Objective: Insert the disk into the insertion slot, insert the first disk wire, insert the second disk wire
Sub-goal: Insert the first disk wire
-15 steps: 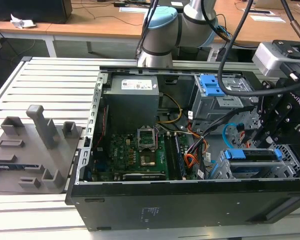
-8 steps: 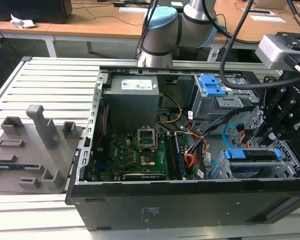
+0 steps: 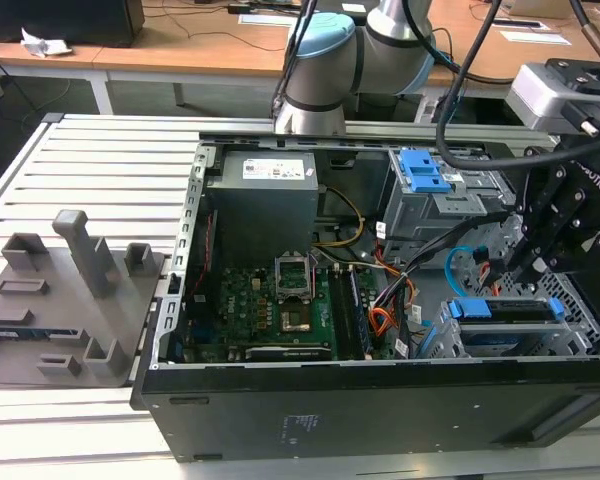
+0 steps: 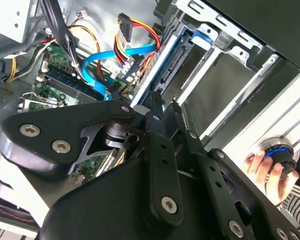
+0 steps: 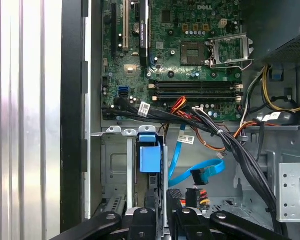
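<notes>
Disk (image 5: 149,155) in slot (image 5: 115,165), adj. fingers (image 4: 157,135)

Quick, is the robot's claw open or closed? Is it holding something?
Gripper: part open, holding nothing.

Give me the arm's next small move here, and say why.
Probably a short, slow move to the loose disk wire plugs, to grip one. The gripper is above and behind the disk, near the loose plugs, the disk lines up with the slot, and the first disk wire and second disk wire lie unplugged beside it. Whether the disk is fully seated I cannot tell.
</notes>
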Tool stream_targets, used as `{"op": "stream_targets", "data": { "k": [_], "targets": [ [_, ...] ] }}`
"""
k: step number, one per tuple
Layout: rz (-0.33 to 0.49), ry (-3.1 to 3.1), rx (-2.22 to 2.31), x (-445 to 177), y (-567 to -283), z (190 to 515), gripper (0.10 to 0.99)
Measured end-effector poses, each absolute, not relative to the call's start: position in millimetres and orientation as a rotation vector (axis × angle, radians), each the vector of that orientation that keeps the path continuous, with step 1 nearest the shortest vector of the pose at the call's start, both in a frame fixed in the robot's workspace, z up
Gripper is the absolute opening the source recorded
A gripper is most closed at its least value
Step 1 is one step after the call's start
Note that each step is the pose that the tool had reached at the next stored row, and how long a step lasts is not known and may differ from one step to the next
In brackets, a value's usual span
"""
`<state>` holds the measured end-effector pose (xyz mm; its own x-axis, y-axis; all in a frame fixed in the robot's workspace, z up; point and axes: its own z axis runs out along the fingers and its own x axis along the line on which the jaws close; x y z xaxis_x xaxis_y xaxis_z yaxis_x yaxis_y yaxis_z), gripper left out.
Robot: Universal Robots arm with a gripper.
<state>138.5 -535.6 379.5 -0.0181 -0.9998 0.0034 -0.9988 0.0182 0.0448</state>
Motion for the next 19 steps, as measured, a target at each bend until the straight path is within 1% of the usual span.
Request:
{"op": "stream_targets", "data": {
  "k": [7, 12, 15, 19],
  "targets": [
    [-0.047, -2.216, 2.177, 142.7, -517.8, 375.5, 0.239],
    [-0.047, -2.216, 2.176, 145.0, -512.4, 367.9, 0.239],
    [-0.048, -2.216, 2.177, 145.4, -504.3, 364.5, 0.239],
    [-0.037, -2.211, 2.172, 145.6, -502.9, 356.7, 0.239]
  ]
}}
